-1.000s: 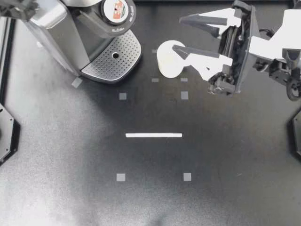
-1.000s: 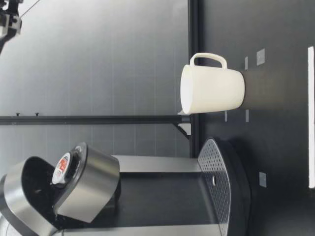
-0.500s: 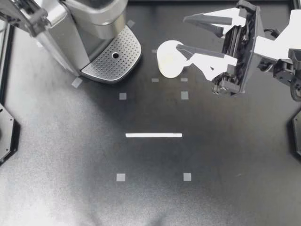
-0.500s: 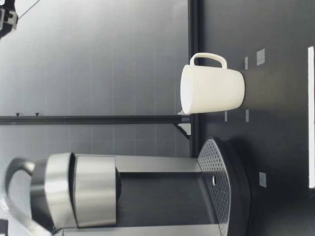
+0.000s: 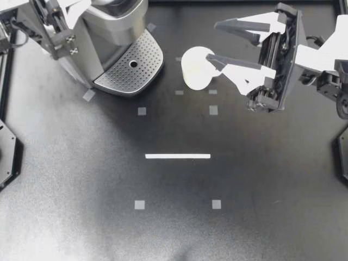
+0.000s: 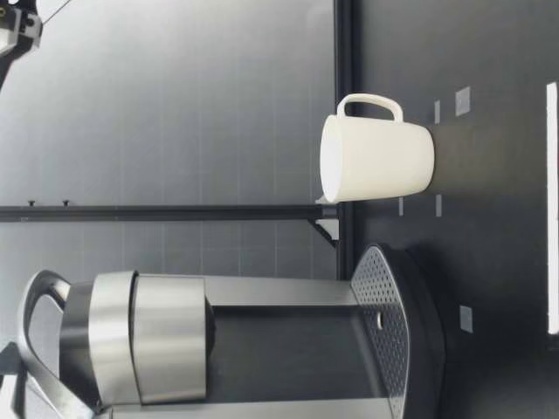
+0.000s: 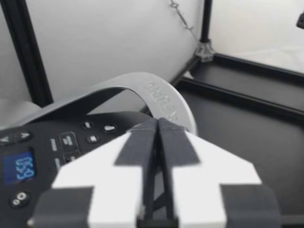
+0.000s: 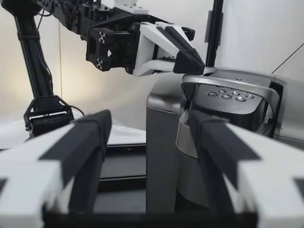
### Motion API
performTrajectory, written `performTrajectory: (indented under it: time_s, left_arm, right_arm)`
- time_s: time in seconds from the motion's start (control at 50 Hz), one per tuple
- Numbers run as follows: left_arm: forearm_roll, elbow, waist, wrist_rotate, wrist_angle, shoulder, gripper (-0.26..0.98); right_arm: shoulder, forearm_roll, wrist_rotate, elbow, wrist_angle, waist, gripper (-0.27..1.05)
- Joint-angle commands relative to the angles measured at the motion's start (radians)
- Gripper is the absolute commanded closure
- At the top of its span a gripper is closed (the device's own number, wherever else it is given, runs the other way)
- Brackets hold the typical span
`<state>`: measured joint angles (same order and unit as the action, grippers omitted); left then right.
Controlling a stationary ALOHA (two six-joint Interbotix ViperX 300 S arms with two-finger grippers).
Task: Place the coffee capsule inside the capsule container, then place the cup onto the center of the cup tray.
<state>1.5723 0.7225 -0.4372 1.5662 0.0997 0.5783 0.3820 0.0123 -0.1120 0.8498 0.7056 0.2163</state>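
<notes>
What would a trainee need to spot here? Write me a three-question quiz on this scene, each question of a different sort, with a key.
1. True or false: the cup stands on the cup tray.
2. Pick one. The right gripper is: A open; B shut on the cup; C shut on nothing.
3. Short answer: which gripper is up at the top of the coffee machine?

Key: 1 false; 2 A; 3 the left gripper.
</notes>
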Motion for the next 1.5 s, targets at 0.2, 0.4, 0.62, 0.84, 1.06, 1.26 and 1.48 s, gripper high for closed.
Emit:
performTrajectory:
  time_s: [0.2, 0.4, 0.62, 0.84, 1.06, 1.26, 1.48]
  left_arm:
    - [-0.006, -0.003, 0.029, 0.017, -0.003, -0.035, 0.63]
    - [-0.006, -0.012, 0.035, 0.032, -0.002, -0.078, 0.63]
    - [0.005, -0.077, 0.041, 0.014, 0.057, -0.080, 0.63]
    - [0.006, -0.141, 0.048, -0.100, 0.258, -0.054, 0.63]
    - [-0.107, -0.207, 0.074, -0.305, 0.417, -0.048, 0.63]
    - [-0.407, -0.268, 0.133, -0.646, 0.623, -0.043, 0.63]
    - [-0.772, -0.371, 0.167, -0.977, 0.807, -0.043, 0.63]
  right_arm:
    - [0.023, 0.000, 0.003, -0.011, 0.012, -0.006, 0.13]
    - [0.040, 0.000, 0.003, 0.005, 0.012, -0.006, 0.13]
    - [0.092, 0.002, -0.009, -0.009, -0.100, 0.008, 0.13]
    - [0.152, -0.003, -0.041, -0.094, -0.477, 0.084, 0.13]
    - [0.104, -0.011, -0.097, -0.239, -0.893, 0.166, 0.14]
    - [-0.003, -0.023, -0.206, -0.374, -1.236, 0.230, 0.13]
    - [-0.112, -0.003, -0.321, -0.434, -1.473, 0.265, 0.14]
